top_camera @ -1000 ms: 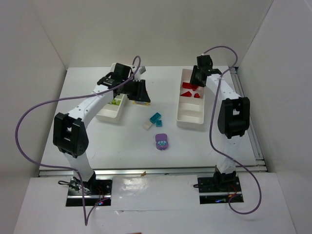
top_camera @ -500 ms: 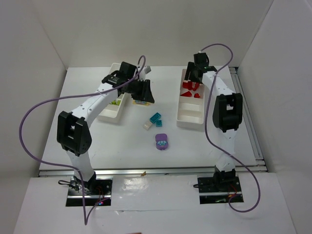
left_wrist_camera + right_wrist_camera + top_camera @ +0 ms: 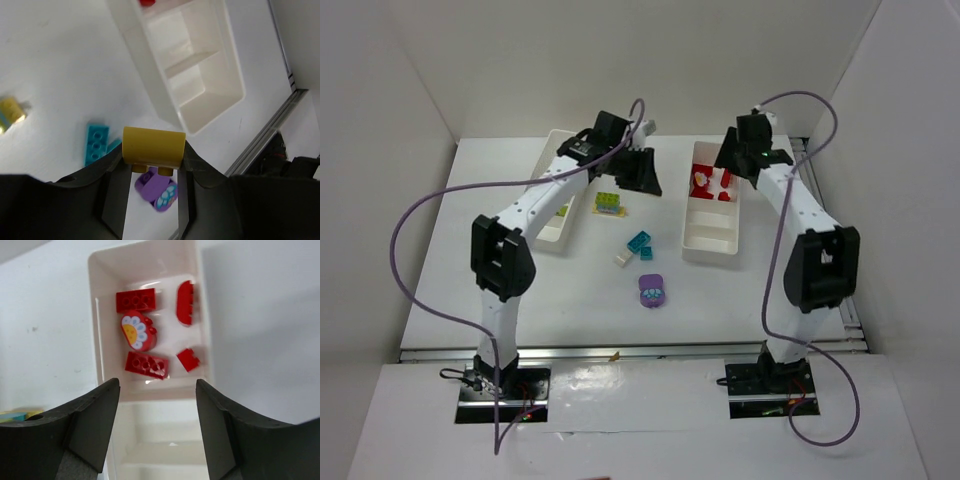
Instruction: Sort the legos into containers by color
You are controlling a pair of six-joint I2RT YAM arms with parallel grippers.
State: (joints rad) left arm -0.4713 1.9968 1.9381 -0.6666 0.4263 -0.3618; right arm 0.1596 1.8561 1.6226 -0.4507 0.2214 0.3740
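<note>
My left gripper (image 3: 645,172) is shut on a yellow brick (image 3: 154,146) and holds it above the table between the two white trays. Under it lie teal bricks (image 3: 96,143) and the rounded purple piece (image 3: 157,187). They also show in the top view, teal (image 3: 639,241) and purple (image 3: 652,290), beside a white brick (image 3: 623,257). My right gripper (image 3: 156,385) is open and empty over the right tray (image 3: 95,315). That tray's far compartment holds several red bricks (image 3: 146,364) and a red flower piece (image 3: 137,331). The left tray (image 3: 546,232) holds a lime green brick (image 3: 560,210).
A green and yellow brick stack (image 3: 609,203) lies on the table beside the left tray. The right tray's nearer compartments (image 3: 165,440) hold nothing. White walls close in the table on three sides, and a metal rail (image 3: 820,345) runs along the near edge.
My left gripper has swung right and farther back, away from the left tray, uncovering the green and yellow stack. My right gripper has shifted slightly right over the tray's far end.
</note>
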